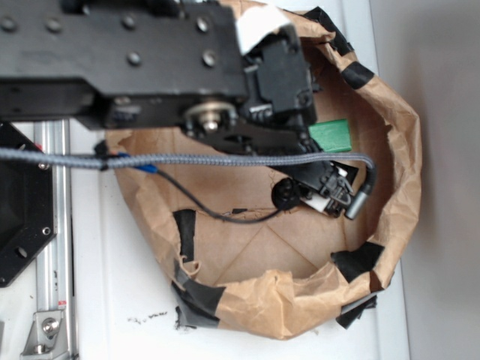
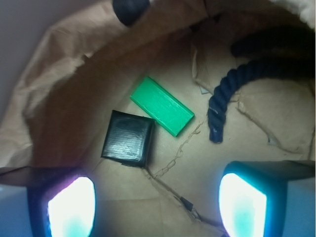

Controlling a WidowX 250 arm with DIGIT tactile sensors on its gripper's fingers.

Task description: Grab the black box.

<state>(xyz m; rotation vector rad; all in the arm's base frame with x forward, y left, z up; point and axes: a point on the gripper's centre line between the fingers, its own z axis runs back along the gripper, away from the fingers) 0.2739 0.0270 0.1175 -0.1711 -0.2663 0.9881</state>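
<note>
In the wrist view the black box (image 2: 127,138), a small glossy square block, lies flat on the brown paper floor, ahead of and nearer to my left finger. It touches a long side of the green block (image 2: 162,105) beyond it. My gripper (image 2: 157,207) is open, with bright pads (image 2: 71,207) wide apart and only bare paper between them. It hovers short of the box without touching it. In the exterior view the gripper (image 1: 330,196) reaches down inside the bag, and the arm hides the black box there.
A dark blue twisted rope (image 2: 232,94) curls at the right of the bag floor. The crumpled paper bag wall (image 1: 405,150), patched with black tape, rings the work area. A grey braided cable (image 1: 225,159) crosses it. The green block (image 1: 330,135) shows by the arm.
</note>
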